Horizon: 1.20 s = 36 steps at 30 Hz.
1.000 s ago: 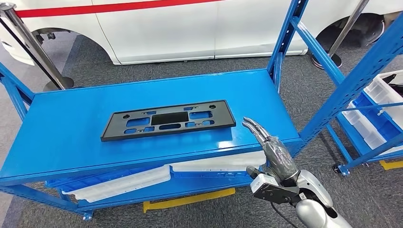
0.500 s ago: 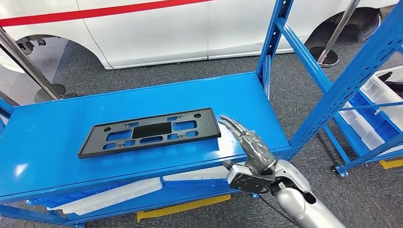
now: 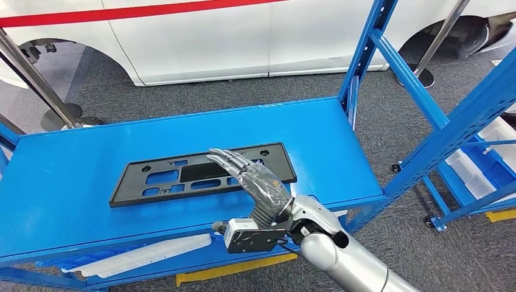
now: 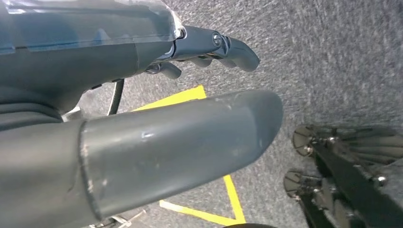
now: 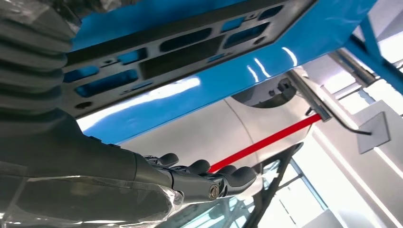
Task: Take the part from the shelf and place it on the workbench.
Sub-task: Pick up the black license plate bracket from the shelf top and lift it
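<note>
Black part is lying flat on the blue shelf. Right robot hand is being held above its right end, fingers extended and apart, nothing gripped. Left robot hand grip state: open, holding nothing.

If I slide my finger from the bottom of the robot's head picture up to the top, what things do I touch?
Right hand → black part → blue shelf top → grey carpet → white car.

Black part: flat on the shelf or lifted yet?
Flat. The black part lies on the blue shelf; the right hand hovers over it, fingers extended, holding nothing.
</note>
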### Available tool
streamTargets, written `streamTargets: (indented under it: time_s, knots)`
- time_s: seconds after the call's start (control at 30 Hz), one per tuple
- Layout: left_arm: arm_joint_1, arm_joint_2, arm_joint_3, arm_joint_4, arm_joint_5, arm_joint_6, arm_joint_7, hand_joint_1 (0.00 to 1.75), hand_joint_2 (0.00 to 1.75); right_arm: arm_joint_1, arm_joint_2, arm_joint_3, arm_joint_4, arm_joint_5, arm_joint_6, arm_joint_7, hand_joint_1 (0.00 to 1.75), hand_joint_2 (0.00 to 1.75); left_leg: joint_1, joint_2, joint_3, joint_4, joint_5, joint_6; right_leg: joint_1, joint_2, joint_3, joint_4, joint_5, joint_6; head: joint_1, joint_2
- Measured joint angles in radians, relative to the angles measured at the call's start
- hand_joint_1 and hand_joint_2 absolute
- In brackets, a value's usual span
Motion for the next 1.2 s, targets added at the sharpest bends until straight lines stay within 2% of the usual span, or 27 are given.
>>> streamTargets:
  time_s: [0.2, 0.37, 0.6, 0.77, 1.2]
  knots:
    - [0.000, -0.001, 0.000, 0.000, -0.006, -0.002, -0.001, 0.00, 0.00, -0.030, 0.032, 0.042, 0.023, 0.045, -0.035, 0.014, 0.00, 1.75, 0.000, 0.000, 0.000, 0.000, 0.001, 0.003, 0.000, 0.000, 0.002, -0.004, 0.004, 0.008, 0.000, 0.000]
    - [-0.001, -0.001, 0.000, 0.000, -0.024, -0.015, -0.005, 0.00, 0.00, -0.069, 0.086, 0.080, 0.097, 0.142, -0.069, 0.047, 0.00, 1.75, 0.000, 0.000, 0.000, 0.000, 0.003, 0.005, 0.000, 0.000, 0.002, -0.004, 0.005, 0.010, 0.000, 0.000]
    - [-0.003, 0.000, -0.002, 0.000, -0.060, -0.036, -0.019, 0.00, 0.00, -0.149, 0.181, 0.113, 0.326, 0.267, -0.136, 0.070, 0.00, 1.75, 0.001, 0.000, 0.001, 0.000, 0.004, 0.006, 0.000, 0.000, 0.002, -0.003, 0.006, 0.011, 0.000, 0.000]
    - [-0.004, 0.004, -0.002, 0.000, -0.073, -0.045, -0.021, 0.00, 0.00, -0.204, 0.235, 0.117, 0.523, 0.293, -0.183, 0.054, 0.00, 1.75, 0.001, 0.000, 0.001, 0.000, 0.005, 0.006, 0.000, -0.001, 0.003, -0.003, 0.006, 0.010, 0.000, 0.000]
    - [-0.005, 0.007, 0.000, 0.000, -0.072, -0.048, -0.019, 0.00, 0.00, -0.248, 0.278, 0.117, 0.761, 0.302, -0.176, 0.041, 0.00, 1.75, 0.001, 0.000, 0.001, 0.000, 0.005, 0.006, 0.000, -0.001, 0.003, -0.003, 0.006, 0.011, 0.000, 0.000]
